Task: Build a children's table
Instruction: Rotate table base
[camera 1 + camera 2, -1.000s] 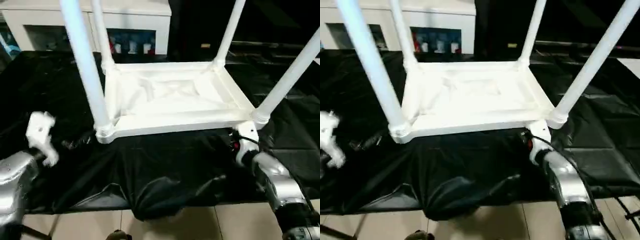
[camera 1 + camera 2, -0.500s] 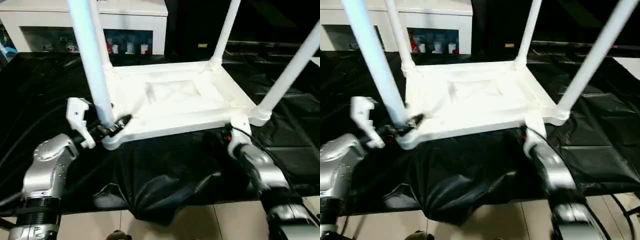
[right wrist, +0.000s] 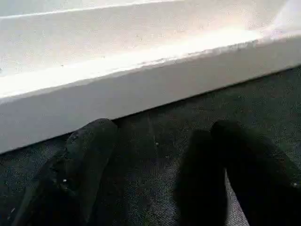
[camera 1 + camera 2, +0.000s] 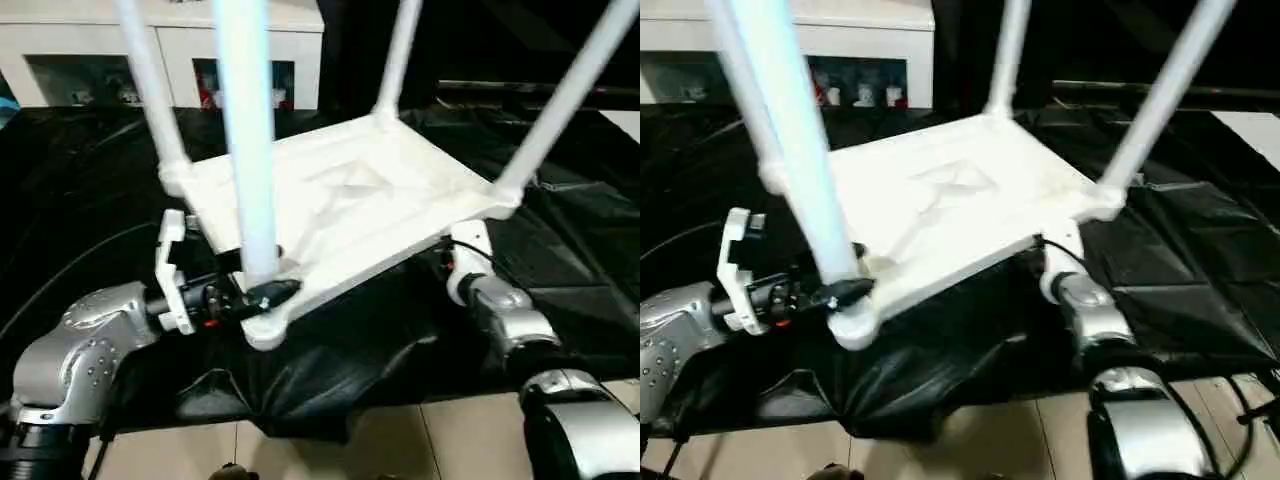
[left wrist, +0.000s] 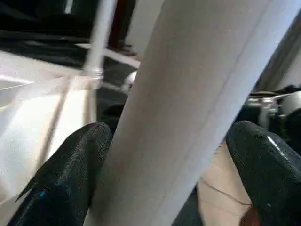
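Left wrist view: the left claw (image 5: 164, 165) has its two black fingers (image 5: 70, 174) spread wide on both sides of a fat white leg (image 4: 245, 150), not squeezing it. That leg stands in the near corner of the upside-down children's table (image 4: 340, 210), which is lying flat on the black cloth (image 4: 330, 350). The right claw (image 3: 155, 174) is open too, on the cloth just under the table's white edge. Behind the table stands a white cabinet (image 4: 170, 50).
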### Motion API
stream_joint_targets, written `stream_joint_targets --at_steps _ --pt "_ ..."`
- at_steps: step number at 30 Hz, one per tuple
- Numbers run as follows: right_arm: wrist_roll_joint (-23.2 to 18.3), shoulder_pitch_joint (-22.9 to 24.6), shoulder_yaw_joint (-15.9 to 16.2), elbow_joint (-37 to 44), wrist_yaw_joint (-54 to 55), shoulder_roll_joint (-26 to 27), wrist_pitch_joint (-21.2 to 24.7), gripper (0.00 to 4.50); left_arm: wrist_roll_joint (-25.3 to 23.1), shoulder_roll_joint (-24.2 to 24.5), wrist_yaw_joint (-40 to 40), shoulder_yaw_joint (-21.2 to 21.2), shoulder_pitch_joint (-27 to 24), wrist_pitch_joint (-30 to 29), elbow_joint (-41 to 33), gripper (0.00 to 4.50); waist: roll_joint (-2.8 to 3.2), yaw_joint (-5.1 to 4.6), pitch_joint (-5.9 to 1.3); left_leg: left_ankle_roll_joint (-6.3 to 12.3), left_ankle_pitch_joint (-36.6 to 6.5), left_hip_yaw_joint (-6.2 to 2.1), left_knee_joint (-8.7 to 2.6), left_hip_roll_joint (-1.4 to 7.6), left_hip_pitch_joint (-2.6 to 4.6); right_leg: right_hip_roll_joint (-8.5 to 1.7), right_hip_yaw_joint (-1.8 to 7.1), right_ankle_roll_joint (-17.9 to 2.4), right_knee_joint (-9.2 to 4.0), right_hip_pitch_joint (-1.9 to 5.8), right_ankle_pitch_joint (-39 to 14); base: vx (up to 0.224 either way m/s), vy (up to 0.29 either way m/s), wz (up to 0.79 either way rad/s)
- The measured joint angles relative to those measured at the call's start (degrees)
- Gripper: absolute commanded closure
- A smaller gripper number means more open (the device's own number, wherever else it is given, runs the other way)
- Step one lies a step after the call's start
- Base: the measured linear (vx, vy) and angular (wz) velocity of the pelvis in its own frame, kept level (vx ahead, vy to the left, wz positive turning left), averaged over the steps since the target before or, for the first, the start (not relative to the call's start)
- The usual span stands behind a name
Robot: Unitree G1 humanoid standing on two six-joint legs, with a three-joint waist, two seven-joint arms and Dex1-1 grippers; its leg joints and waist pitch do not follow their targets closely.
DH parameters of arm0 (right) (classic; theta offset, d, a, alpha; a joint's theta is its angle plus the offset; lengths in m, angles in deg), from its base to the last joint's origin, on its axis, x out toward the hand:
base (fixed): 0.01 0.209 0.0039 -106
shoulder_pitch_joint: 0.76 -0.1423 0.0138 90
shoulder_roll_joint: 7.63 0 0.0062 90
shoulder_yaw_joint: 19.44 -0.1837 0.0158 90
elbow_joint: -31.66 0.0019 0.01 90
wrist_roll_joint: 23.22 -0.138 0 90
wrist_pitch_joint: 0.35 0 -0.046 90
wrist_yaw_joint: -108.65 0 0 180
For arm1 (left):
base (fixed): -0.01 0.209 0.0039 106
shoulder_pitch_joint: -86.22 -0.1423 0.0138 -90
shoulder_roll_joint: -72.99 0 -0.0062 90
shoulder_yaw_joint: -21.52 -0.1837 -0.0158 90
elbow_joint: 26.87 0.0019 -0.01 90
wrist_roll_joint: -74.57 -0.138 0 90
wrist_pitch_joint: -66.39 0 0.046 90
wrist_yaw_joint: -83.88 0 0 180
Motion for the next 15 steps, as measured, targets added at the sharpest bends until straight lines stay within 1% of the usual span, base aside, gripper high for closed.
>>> stream_joint_targets --at_steps 4,5,8,11,15 --pt "1.02 -1.06 0.53 -1.63 -0.62 2.51 -1.23 0.63 3.33 -4.83 -1.84 -0.74 2.69 -1.48 -0.63 0.05 -0.52 -0.83 -0.1 0.0 0.0 0.0 0.03 0.02 -0.01 0.0 -0.01 -0.02 0.03 -0.02 0.01 0.0 0.0 0.0" --pt "1.62 -1.8 0.83 -2.32 -0.76 3.62 -1.45 0.63 3.33 -5.58 -2.17 -1.67 3.44 -1.57 -0.65 0.05 -0.7 -1.25 -0.14 0.0 0.0 0.0 0.03 0.04 0.01 0.03 -0.01 -0.02 0.07 -0.04 0.01 0.0 0.0 0.0" --pt "2.29 -2.75 1.76 -3.05 -1.7 5.62 -1.93 0.63 2.59 -7.07 -2.74 -3.76 5.19 -1.31 0.27 0.05 -1.01 -1.73 -0.12 0.0 -0.01 -0.1 0.02 0.07 0.02 0.04 -0.14 -0.03 0.09 -0.14 0.02 0.0 0.0 0.0" --pt "2.46 -3.58 2.37 -4.11 -2.39 6.37 -2.65 0.63 2.38 -7.9 -2.75 -4.96 5.56 -0.99 0.42 0.05 -1.06 -1.76 -0.12 -0.01 -0.02 -0.11 -0.02 0.09 0.02 0.07 -0.17 -0.03 0.09 -0.17 0.03 0.0 0.0 0.0" --pt "3.78 -4.82 2.86 -5.11 -2.77 7.69 -2.89 0.63 0.46 -9.67 -3.34 -6.79 7.46 -0.75 1.48 0.05 -1.1 -1.55 -0.1 -0.01 -0.02 -0.1 -0.02 0.08 0.01 0.08 -0.13 -0.04 0.09 -0.18 0.03 0.0 0.0 0.0"
